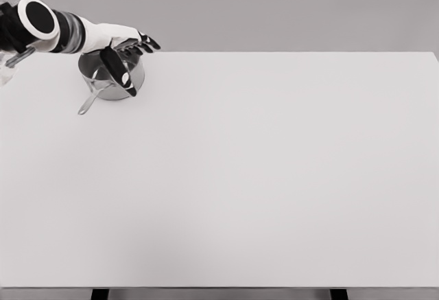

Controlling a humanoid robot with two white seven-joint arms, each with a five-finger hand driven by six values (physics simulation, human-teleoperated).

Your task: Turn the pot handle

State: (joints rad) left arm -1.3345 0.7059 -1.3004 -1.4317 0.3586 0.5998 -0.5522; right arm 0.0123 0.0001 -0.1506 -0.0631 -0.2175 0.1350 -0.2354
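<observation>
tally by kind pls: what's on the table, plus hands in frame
Metal pot with a long handle: 1
Robot hand, the left hand, over the pot: 1
White table: 1
Total: 3

No writing, label, brand or number can be read anywhere. The pot (112, 75) (at about ten o'clock) is bare metal. The table (260, 176) is blank.

White surface (260, 176) spans nearly the whole view; grey backdrop (288, 8) lies behind it, two dark legs (100, 294) beneath its near edge.
</observation>
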